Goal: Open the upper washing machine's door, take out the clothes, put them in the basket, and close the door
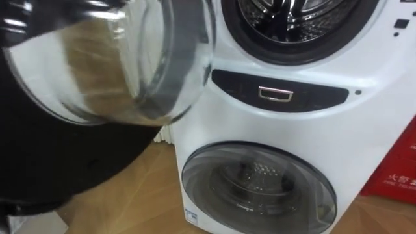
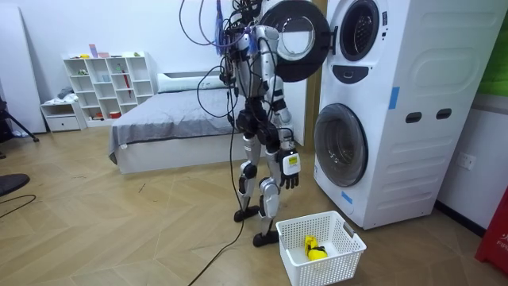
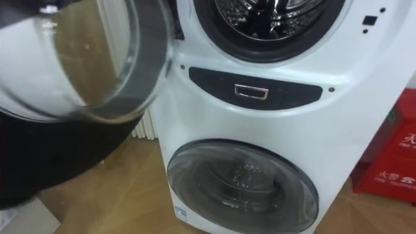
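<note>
The washing machine [image 2: 397, 119] is white, with small blue stickers [image 2: 394, 97] on its side. Its upper door [image 1: 97, 58], at 10 o'clock in the left eye view, is clear glass in a glossy black ring. The drum [image 1: 292, 13] at 12 o'clock is steel grey inside a black rim. Below it is a black control panel [image 1: 279, 93] with a silver handle [image 1: 275, 94]. The lower door [image 1: 257, 188] at 6 o'clock is smoky grey. A red box [image 1: 400, 169] sits at 3 o'clock. In the room view the floor [image 2: 119, 222] is light brown wood in a herringbone pattern. The basket [image 2: 341, 254] is white lattice and holds a yellow item [image 2: 313, 248]. The bed [image 2: 175, 119] is grey and the shelf [image 2: 111, 79] is white. The right robot hand [image 2: 290, 173] is black.
</note>
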Motion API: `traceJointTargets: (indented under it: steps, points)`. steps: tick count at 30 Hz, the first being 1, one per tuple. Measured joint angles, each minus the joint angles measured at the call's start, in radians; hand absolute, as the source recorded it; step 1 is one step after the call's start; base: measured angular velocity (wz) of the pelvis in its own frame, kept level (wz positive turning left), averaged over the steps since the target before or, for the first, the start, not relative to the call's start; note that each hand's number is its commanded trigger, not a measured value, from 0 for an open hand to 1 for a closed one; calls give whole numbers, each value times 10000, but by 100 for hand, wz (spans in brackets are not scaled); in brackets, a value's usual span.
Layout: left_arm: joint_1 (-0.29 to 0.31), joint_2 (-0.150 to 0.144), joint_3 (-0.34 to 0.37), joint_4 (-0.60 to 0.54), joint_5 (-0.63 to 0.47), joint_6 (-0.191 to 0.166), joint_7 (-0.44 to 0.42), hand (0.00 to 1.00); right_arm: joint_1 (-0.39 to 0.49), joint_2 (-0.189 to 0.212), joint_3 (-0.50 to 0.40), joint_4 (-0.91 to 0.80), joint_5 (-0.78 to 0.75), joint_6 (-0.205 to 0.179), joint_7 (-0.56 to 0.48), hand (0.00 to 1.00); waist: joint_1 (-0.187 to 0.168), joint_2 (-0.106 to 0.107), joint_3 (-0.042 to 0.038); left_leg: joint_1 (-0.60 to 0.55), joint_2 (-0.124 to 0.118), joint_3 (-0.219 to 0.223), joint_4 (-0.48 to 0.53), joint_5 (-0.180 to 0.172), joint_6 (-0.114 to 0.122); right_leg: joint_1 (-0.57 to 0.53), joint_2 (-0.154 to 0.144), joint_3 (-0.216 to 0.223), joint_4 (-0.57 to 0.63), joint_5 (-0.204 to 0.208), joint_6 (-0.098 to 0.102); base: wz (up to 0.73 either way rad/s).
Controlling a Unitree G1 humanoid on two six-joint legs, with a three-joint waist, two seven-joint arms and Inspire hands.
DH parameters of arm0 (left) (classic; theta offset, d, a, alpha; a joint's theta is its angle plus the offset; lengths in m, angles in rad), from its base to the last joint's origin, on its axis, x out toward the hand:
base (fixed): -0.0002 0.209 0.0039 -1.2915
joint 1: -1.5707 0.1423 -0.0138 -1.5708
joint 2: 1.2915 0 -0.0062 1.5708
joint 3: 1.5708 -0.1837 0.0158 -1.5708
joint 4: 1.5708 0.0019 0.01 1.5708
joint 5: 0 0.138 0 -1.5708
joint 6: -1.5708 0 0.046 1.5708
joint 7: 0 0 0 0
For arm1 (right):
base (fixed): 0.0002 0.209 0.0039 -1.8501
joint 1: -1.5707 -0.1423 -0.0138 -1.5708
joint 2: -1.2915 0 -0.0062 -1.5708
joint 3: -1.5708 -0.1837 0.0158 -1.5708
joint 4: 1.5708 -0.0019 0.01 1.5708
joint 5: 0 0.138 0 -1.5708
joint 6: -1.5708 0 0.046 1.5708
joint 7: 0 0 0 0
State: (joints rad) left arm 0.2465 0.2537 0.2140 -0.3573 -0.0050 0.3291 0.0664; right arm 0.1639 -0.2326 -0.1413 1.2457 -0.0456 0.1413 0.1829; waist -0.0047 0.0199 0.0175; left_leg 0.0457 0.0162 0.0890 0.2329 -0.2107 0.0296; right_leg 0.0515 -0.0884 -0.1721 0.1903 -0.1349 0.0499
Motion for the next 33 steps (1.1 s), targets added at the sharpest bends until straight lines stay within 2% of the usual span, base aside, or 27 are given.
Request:
traceJointTargets:
  steps: [2, 4, 5, 6, 7, 8, 9, 11, 14, 16, 19, 21, 22, 24, 27, 30, 31, 32, 33]
  points:
    - [0, 17, -636, 1, 70, -22, -413, 0, -53, 1, 137, 41, -6, 10, -68, 0, -256, 9, -4, -2, 6, 55, 3, 1, 2, -19, 5, 37, -13, 7, 8, -12]
    - [-10, 39, -1485, -3, 419, -209, -1174, 0, -229, -2, 302, -10, 5, -5, -192, 0, -551, 37, -84, -9, 26, 306, 1, 0, 1, -150, 18, 99, -13, 65, -29, -30]
    - [-18, 46, -1700, -24, 529, -283, -1353, 0, -270, -3, 337, -14, -16, -6, -196, 0, -674, 45, -89, -2, 17, 354, -4, -3, -2, -175, 36, 149, -11, 83, -33, -27]
    - [-133, 57, -2168, -83, 805, -312, -1738, 0, -324, -11, 343, -14, -15, -48, -161, 0, -954, 72, -109, 38, 11, 402, -21, 4, -6, -202, 55, 221, 2, 86, -36, -24]
    - [-427, 122, -2741, -85, 884, -316, -2119, 0, -358, -24, 356, -15, 60, -124, -122, 0, -1080, 112, -138, 41, 23, 506, -78, 2, -9, -303, 85, 342, 23, 88, -39, -25]
    - [-534, 109, -2950, -100, 909, -261, -2163, 0, -397, -35, 396, 2, 102, -168, -99, 0, -1160, 135, -152, 35, 33, 545, -101, 4, -13, -334, 92, 358, 70, 103, -54, -23]
    - [-543, -6, -2994, -199, 966, -254, -2241, 0, -423, -29, 444, 56, 230, -233, -82, 0, -1295, 134, -133, 45, 44, 589, -114, 6, -17, -390, 104, 338, 149, 102, -57, -14]
    - [-623, 133, -3365, -557, 990, -255, -2463, 0, -479, -36, 680, 94, 274, -234, -57, 0, -1323, 96, -108, 135, 57, 644, -187, 0, -27, -376, 121, 336, 144, 100, -58, -9]
    - [-1571, 135, -4109, -620, 1356, -265, -3040, 0, -943, -31, 990, 527, 276, -420, -55, 0, -1526, 59, -60, 203, 44, 664, -318, -6, -27, -330, 117, 307, 99, 100, -56, -3]
    - [-2798, 270, -5089, -656, 1349, -631, -3666, 0, -1068, -42, 1207, 520, 252, -431, -119, 0, -1652, 78, -48, 152, 47, 743, -384, -8, -26, -301, 123, 317, -42, 129, -48, -8]
    - [-3855, 135, -6343, -662, 1397, -1005, -4214, 0, -1165, -45, 1393, 492, 299, -491, -327, 0, -1960, 245, -61, 248, 88, 929, -478, -42, -75, -345, 200, 457, -69, 128, -47, -20]
    - [-4146, 45, -6801, -600, 1537, -1145, -4555, 0, -1201, -84, 1493, 448, 316, -578, -410, 0, -2171, 332, -4, 370, 125, 1074, -535, -66, -112, -348, 265, 641, -69, 127, -47, -40]
    - [-4267, 35, -7011, -532, 1629, -1156, -4809, 0, -1202, -117, 1540, 435, 322, -586, -413, 0, -2259, 414, -7, 430, 153, 1215, -528, -75, -124, -379, 308, 780, -60, 127, -47, -43]
    - [-4274, 52, -7070, -467, 1654, -1156, -5145, 0, -1235, -139, 1600, 432, 326, -585, -426, 0, -2383, 457, 9, 496, 170, 1294, -517, -74, -125, -407, 339, 885, -48, 113, -70, -38]
    - [-4274, 26, -7073, 20, 1542, -1144, -5404, 0, -1201, -130, 1666, 433, 423, -538, -399, 0, -2425, 403, 37, 548, 221, 1461, -516, -73, -126, -442, 388, 905, -37, 77, -128, -16]
    - [-4125, -184, -7000, 1384, 1536, -1176, -5411, 0, -1146, -84, 1683, 429, 560, -518, -410, 0, -2347, 294, 102, 615, 238, 1495, -523, -70, -132, -473, 407, 896, -20, 38, -180, -2]
    - [-3703, -272, -6767, 2187, 1540, -1265, -5366, 0, -1089, -5, 1641, 415, 560, -517, -447, 0, -2317, 218, 110, 700, 244, 1520, -544, -70, -132, -456, 413, 897, 10, -38, -216, -4]
    - [-3416, -301, -6638, 2606, 1548, -1311, -5283, 0, -1071, 41, 1580, 376, 559, -513, -499, 0, -2300, 181, 74, 726, 253, 1539, -552, -73, -136, -452, 428, 913, 27, -61, -230, -17]
    - [-2671, -304, -6317, 3562, 1677, -1455, -5047, 0, -962, 115, 1526, 252, 531, -468, -535, 0, -2154, 72, 34, 810, 268, 1554, -598, -57, -162, -474, 443, 943, 134, -105, -274, -25]
